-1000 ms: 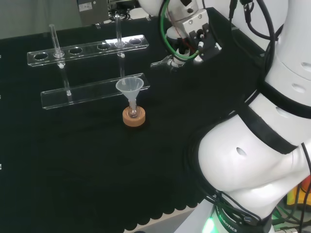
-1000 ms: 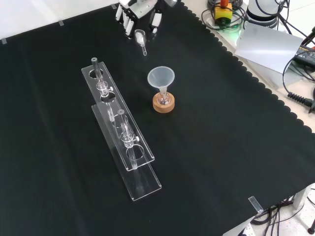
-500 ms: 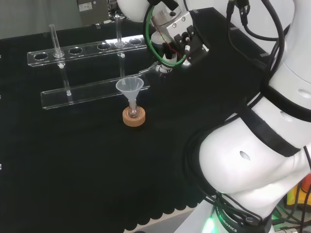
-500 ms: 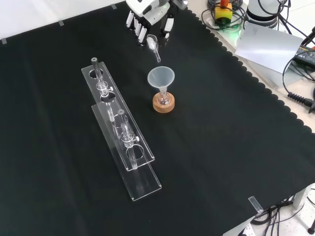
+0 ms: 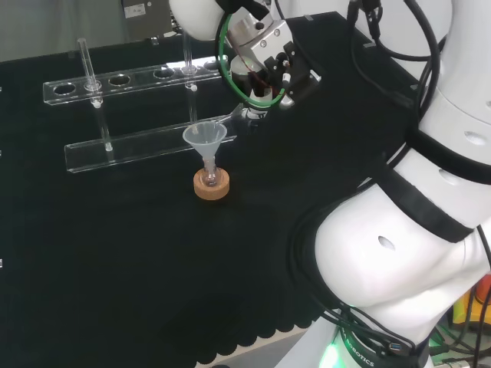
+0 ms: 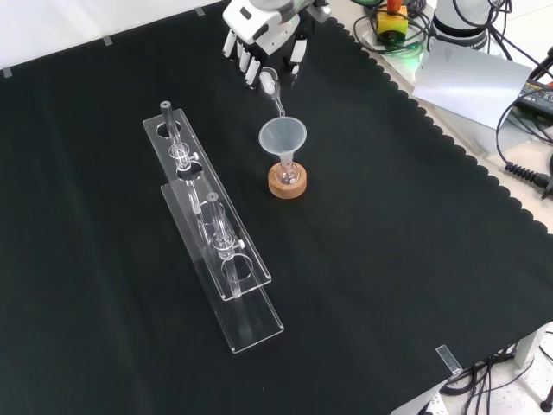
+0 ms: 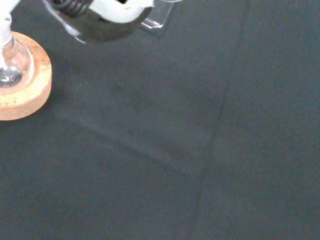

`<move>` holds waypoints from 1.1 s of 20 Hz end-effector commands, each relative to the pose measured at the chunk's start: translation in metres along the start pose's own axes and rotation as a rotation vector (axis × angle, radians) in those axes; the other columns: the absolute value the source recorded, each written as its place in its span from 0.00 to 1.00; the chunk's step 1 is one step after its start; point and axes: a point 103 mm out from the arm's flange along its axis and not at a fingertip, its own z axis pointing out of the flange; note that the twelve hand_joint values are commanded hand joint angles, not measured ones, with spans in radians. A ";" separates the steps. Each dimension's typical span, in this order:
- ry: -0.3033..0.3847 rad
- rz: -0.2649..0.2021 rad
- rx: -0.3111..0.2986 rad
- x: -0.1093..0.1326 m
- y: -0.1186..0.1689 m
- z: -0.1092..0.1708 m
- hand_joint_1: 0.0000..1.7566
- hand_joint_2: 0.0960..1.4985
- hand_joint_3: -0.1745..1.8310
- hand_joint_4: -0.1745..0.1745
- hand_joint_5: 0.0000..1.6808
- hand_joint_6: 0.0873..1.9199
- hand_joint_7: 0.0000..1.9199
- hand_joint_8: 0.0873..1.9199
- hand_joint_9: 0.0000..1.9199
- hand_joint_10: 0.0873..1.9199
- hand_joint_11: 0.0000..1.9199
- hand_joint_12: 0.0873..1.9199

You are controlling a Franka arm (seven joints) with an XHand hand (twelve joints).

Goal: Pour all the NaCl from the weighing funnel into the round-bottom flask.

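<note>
Step in hand: I judge this to be the approach to the pour; I bring the small clear glass weighing funnel (image 6: 271,86) to the wide clear plastic funnel (image 6: 282,136) seated in the neck of the little round-bottom flask (image 6: 286,173).
Task item location: the weighing funnel is carried in the black and white hand (image 6: 262,35), its spout angled down towards the plastic funnel's rim; in the front view the tip lies just at the far edge of that rim.
Flask location: upright on a cork ring stand (image 6: 287,182) on the black-clothed bench (image 6: 389,259), near the clear plastic tube rack (image 6: 212,229).
Hand state: fingers curled round the weighing funnel's bowl end, grasping it.
Hand pose: fingers point down at the cloth, just beyond the funnel in the front view.
Technique: I centre the spout over the cone before tilting further, tip slowly, and avoid knocking the plastic funnel, which looks easy to topple.
Contents: I cannot tell how much NaCl remains.
</note>
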 end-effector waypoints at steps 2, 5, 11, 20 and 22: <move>-0.049 -0.009 0.014 0.005 0.007 -0.006 0.60 0.55 0.32 0.99 0.62 0.50 0.56 0.28 0.67 0.11 0.43 0.55; -0.062 -0.008 0.019 0.005 0.008 -0.008 0.60 0.55 0.32 0.99 0.62 0.50 0.56 0.27 0.67 0.11 0.43 0.55; -0.085 -0.003 0.030 0.005 0.007 -0.010 0.60 0.55 0.32 0.99 0.62 0.50 0.56 0.27 0.67 0.11 0.43 0.55; -0.131 -0.005 0.043 0.008 0.007 -0.017 0.60 0.54 0.32 1.00 0.62 0.50 0.56 0.27 0.67 0.11 0.43 0.55; -0.135 -0.006 0.046 0.009 0.007 -0.018 0.60 0.54 0.32 1.00 0.62 0.50 0.56 0.27 0.67 0.11 0.43 0.55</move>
